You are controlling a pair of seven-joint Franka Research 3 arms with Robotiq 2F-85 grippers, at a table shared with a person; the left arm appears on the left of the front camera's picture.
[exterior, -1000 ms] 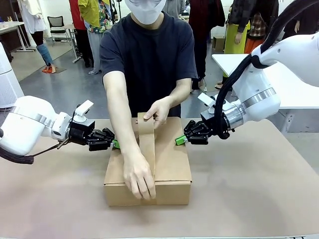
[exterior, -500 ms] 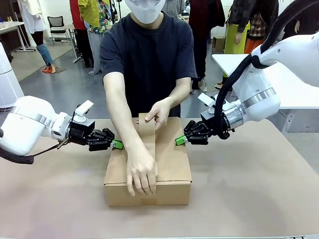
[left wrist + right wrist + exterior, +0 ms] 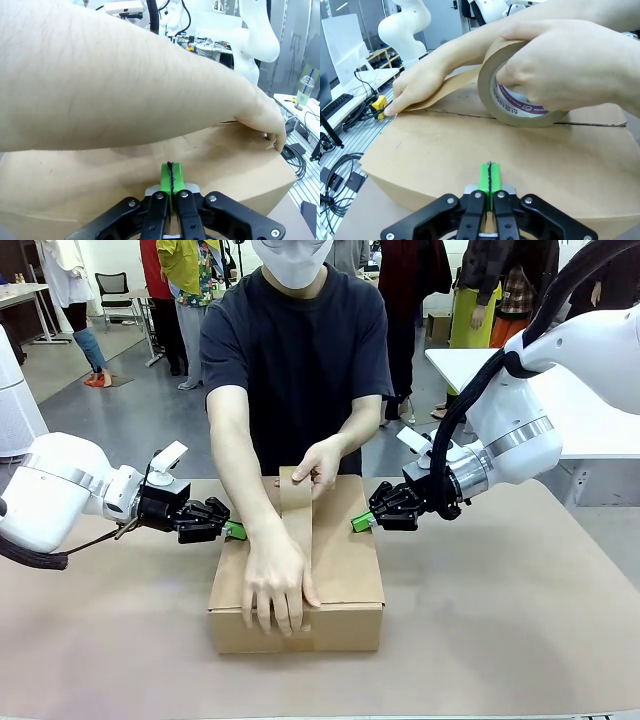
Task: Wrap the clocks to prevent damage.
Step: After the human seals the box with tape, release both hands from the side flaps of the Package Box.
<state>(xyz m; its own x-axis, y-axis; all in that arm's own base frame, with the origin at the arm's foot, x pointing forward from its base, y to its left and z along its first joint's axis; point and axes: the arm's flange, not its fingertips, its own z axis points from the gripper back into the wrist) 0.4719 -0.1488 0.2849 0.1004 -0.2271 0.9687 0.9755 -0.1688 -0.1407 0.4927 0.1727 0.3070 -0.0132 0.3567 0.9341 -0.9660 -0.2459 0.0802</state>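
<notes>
Since a second ago the person's hand [image 3: 277, 585] has stayed at the front edge of the box [image 3: 345, 570], smoothing the brown tape [image 3: 296, 515] down, and the sealing is still under way. The other hand [image 3: 318, 465] holds the tape roll [image 3: 520, 82] at the far edge. The left pincer [image 3: 233, 529] and the right pincer [image 3: 360, 523] are pressed together, holding nothing, on the box top near its left and right edges, on the counter [image 3: 500, 640].
</notes>
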